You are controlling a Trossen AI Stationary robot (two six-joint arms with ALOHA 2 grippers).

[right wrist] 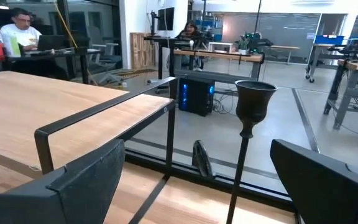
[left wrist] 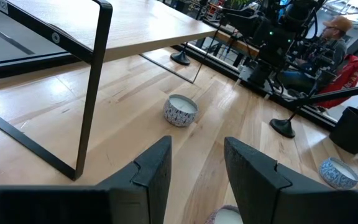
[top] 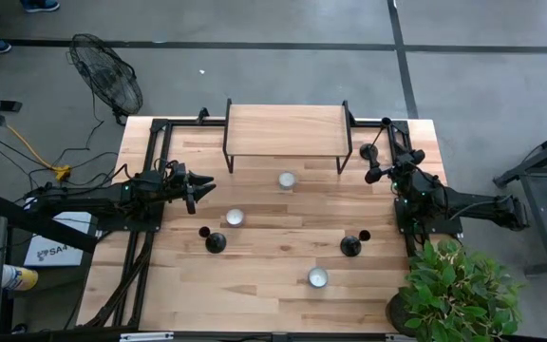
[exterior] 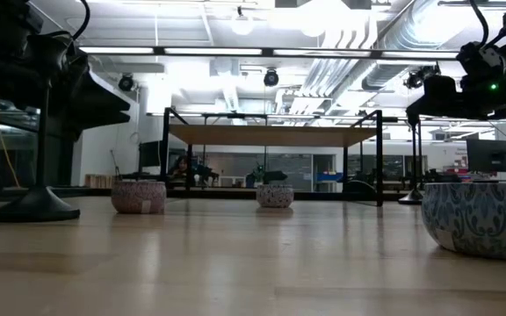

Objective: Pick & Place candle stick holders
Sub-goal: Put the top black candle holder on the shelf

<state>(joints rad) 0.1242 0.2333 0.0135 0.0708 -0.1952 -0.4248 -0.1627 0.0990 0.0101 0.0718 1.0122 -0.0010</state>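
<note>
While three black candle stick holders stand upright on the wooden table [top: 273, 285], stems vertical and cups upward, neither gripper touches any of them. The tallest candlestick [top: 370, 150] stands at the far right corner, just beside the riser shelf's right legs; in the right wrist view its cup and thin stem [right wrist: 252, 106] rise between that arm's two fingers. The second candlestick [top: 215, 241] stands on the left half of the table, its round domed base near the front. The third candlestick [top: 350, 246] stands on the right half, at about the same depth.

The right arm reaches in from the right edge, roughly level, and bends toward the far corner. The right gripper [top: 380, 174] sits just in front of the tallest candlestick, jaws spread wide, holding nothing.

The left arm extends horizontally from the left edge toward the table centre. The left gripper [top: 200, 187] hovers above the table, jaws parted with a moderate gap, empty. It faces the patterned bowl [top: 287, 180] in front of the riser shelf [top: 286, 129].

A second bowl [top: 235, 217] sits just beside the left gripper; a third bowl [top: 318, 277] sits near the front edge. A potted plant [top: 459, 290] occupies the front right corner.
</note>
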